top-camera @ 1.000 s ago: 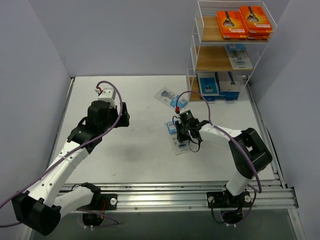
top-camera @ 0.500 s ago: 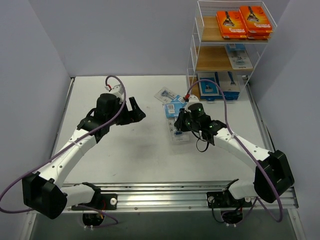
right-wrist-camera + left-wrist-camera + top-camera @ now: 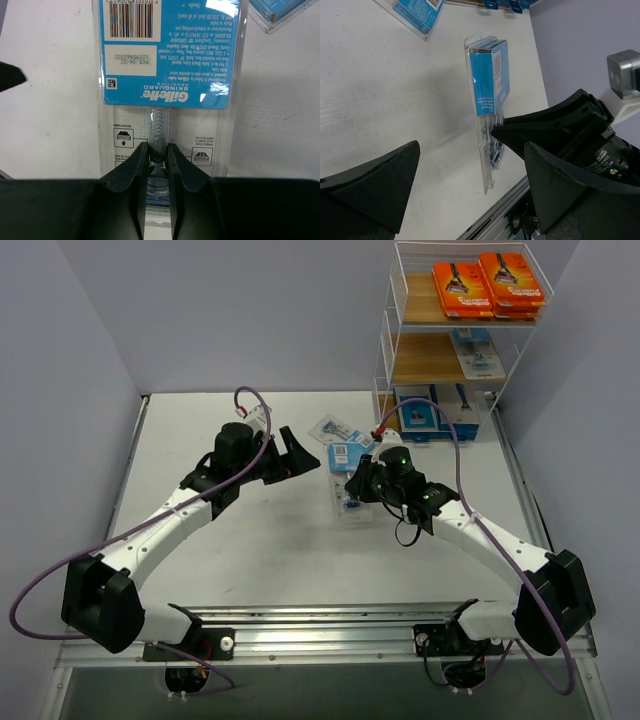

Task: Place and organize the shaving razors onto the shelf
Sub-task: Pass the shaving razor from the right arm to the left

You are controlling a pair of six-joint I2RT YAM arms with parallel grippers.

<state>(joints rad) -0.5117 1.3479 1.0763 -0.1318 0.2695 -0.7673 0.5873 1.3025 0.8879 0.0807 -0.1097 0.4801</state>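
My right gripper (image 3: 362,483) is shut on a clear blister razor pack with blue card (image 3: 348,457) and holds it tilted above the table. In the right wrist view its fingers (image 3: 135,170) pinch the pack (image 3: 167,50) at the razor handle. My left gripper (image 3: 300,454) is open and empty just left of that pack, which shows on edge in the left wrist view (image 3: 490,85). A second blister pack (image 3: 331,429) lies flat on the table behind. The white wire shelf (image 3: 389,360) holds orange boxes (image 3: 490,282) on top and blue-and-grey boxes on the middle (image 3: 478,352) and bottom (image 3: 437,408) tiers.
The shelf stands at the far right of the table, against the right wall. A metal rail (image 3: 330,628) runs along the near edge. The second blister pack also shows in the left wrist view (image 3: 417,10) and the right wrist view (image 3: 280,10).
My left arm has swung right, its open gripper now close to the held pack. My right gripper has carried the blister pack up off the table and a little farther back.
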